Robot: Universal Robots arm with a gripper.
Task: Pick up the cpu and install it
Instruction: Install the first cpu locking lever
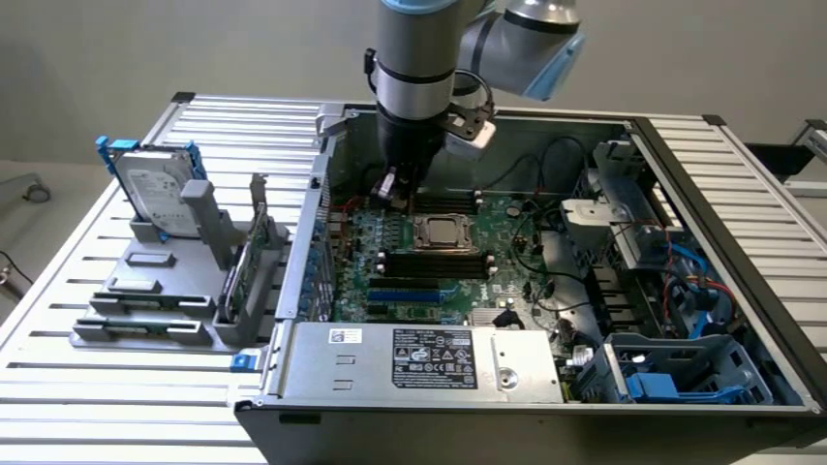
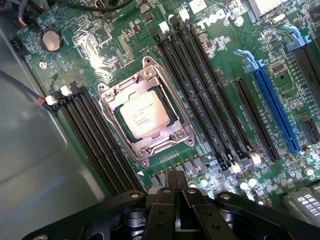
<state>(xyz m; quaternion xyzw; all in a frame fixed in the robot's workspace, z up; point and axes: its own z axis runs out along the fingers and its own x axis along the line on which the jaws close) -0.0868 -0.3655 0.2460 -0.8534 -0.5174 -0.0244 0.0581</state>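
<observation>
Inside the open computer case (image 1: 723, 320), the cpu (image 2: 143, 115) sits in its socket on the green motherboard (image 2: 225, 75); just beyond it the gripper (image 2: 175, 182) hovers, fingers pinched together, empty.

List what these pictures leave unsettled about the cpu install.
- Print on the cpu: too small to read, wrist view.
- Whether the cpu lies fully seated in the socket frame: the frame covers its edges.
- Motherboard edge: cut off by the picture's edge, and the hand hides part.
</observation>
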